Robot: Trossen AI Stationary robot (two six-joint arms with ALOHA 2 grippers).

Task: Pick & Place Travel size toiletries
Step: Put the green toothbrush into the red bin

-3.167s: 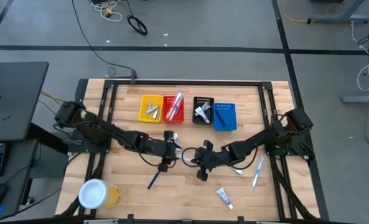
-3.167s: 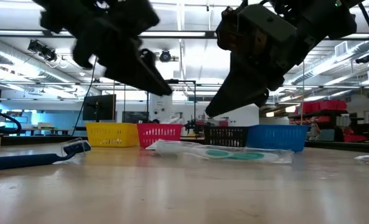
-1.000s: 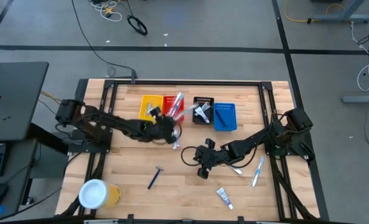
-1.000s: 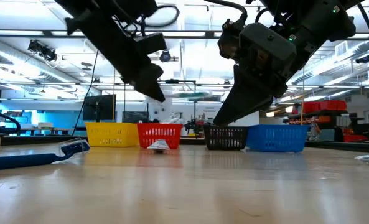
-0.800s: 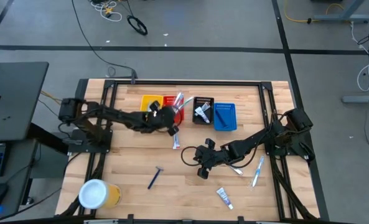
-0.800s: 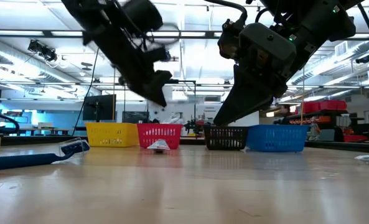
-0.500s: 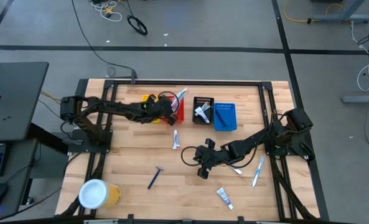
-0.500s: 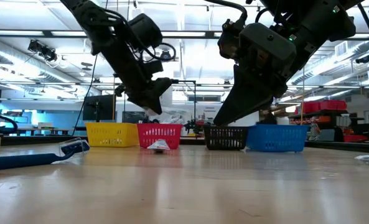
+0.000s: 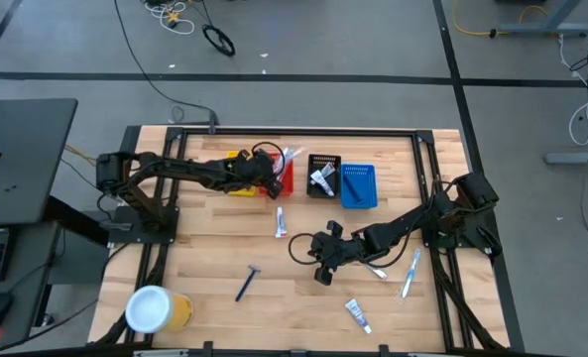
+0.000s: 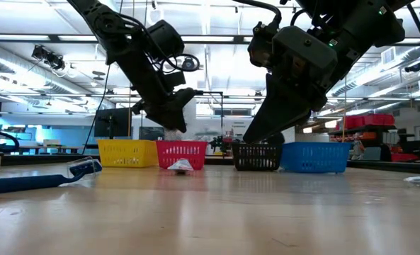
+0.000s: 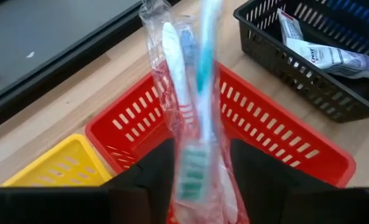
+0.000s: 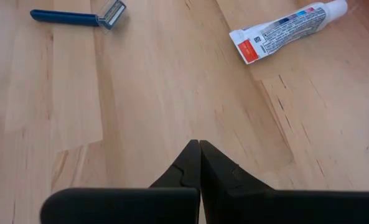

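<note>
Item: wrapped toothbrush [image 11: 193, 118], in clear crinkly film, standing between your left gripper's [image 11: 200, 180] jaws directly over the red bin [image 11: 333, 165]. The jaws stand apart either side of it; whether they still bear on the wrapper you cannot tell. Judged light, stiff along the handle, slippery in its film; take hold across the middle of the handle, not the loose wrapper end.

Loose on the counter [image 9: 204, 258], counted from the high view: one blue razor [image 9: 246, 283]; one white tube [image 9: 281, 221] just below the red bin; one tube [image 9: 357, 315] near the front edge; one toothbrush [image 9: 411, 272] to the right. Tubes will be soft and light; the razor is stiff, best gripped on its handle.

Bins: four in a row, yellow bin [image 9: 236, 159], red, black bin [image 9: 323, 175], blue bin [image 9: 358, 185]. Contents too small to count.

Right gripper [image 12: 200, 163]: jaws together, empty, hovering mid-counter.

One yellow cup [image 9: 157, 309], white lid, front left.
</note>
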